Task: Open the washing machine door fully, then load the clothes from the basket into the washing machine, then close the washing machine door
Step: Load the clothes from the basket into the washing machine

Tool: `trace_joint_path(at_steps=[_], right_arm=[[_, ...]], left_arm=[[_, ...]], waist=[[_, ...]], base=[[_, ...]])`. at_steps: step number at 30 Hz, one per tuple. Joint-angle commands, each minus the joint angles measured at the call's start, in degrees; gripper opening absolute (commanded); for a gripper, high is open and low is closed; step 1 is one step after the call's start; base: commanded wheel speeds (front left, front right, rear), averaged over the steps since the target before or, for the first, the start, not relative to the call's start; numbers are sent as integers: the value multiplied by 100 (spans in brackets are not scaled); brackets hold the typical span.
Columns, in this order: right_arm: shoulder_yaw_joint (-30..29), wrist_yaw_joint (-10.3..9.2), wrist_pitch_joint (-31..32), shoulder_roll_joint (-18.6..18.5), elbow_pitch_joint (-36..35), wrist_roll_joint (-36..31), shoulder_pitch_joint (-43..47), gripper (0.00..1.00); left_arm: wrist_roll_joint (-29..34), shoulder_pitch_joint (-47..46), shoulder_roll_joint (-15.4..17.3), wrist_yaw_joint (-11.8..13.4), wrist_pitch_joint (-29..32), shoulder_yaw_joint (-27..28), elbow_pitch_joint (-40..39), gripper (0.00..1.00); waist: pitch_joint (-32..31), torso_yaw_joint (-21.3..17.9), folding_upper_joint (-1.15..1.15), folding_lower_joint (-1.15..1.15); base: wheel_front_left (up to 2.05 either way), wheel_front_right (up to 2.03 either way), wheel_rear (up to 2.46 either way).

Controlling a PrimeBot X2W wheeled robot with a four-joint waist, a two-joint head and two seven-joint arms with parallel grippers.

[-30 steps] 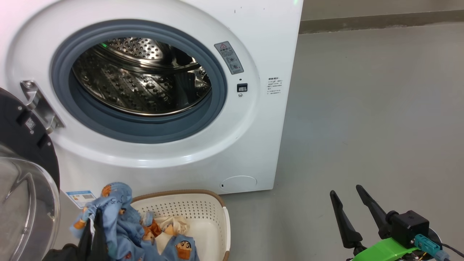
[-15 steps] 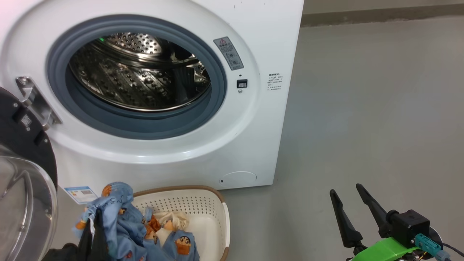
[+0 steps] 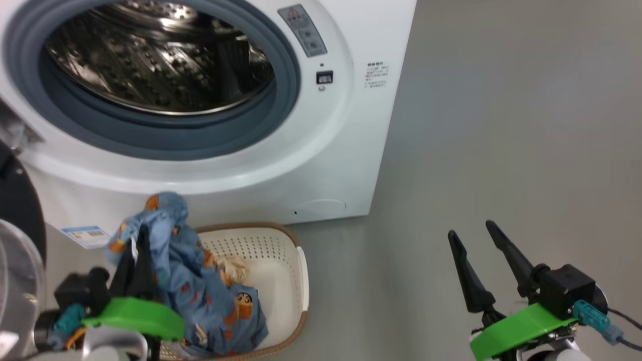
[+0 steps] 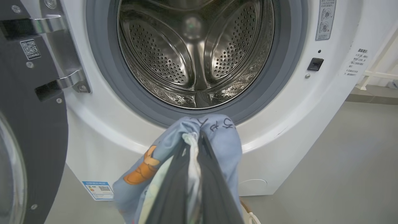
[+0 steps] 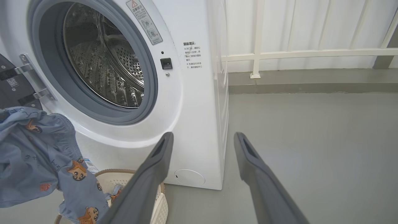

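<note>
I read the washing machine (image 3: 351,150) at 11 o'clock in the head view. Its opening is uncovered, and the steel drum (image 4: 192,53) shows inside the grey-blue gasket (image 3: 165,143). The door (image 3: 17,210) stands open on its hinge at 9 o'clock, with the black rim and clear glass bowl at the left edge of that view. The basket (image 3: 300,271) sits on the floor (image 3: 501,125) at 7 o'clock, just in front of the machine's lower panel and below the opening. My left hand (image 4: 193,140) is closed on the clothes (image 3: 200,296). In the left wrist view its two dark fingers (image 4: 217,186) pinch a fold of blue printed fabric, with a strip of pale fabric between them. The gripped bunch is held above the basket rim, in front of the machine's lower front. The rest of the fabric hangs down into the basket, where a cream piece also lies. My right hand (image 3: 470,228) is at 4 o'clock over bare floor, well apart from basket and machine. Its fingers are spread wide and hold nothing. A small blue energy label (image 3: 84,235) sits on the machine at 8 o'clock, just left of the basket. A round filter cover (image 3: 319,206) lies at 1 to 2 o'clock from the basket, near the machine's lower right corner. In the right wrist view a white railing (image 5: 258,37) stands behind the machine.
</note>
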Motion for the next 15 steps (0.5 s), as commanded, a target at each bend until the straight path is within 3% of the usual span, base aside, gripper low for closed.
trace_joint_path(at_steps=[1, 15], right_arm=[[179, 9, -83, -9, -172, -30, -243, 100], [416, 9, -535, -9, 43, 229, -976, 100]], left_arm=[[-75, -459, 133, -78, -47, 181, 50, 0], [-295, -2934, 545, -683, 516, 189, 1670, 0]], waist=[[449, -214, 0, 0], [1742, -711, 0, 0]], base=[[0, 0, 0], [0, 0, 0]])
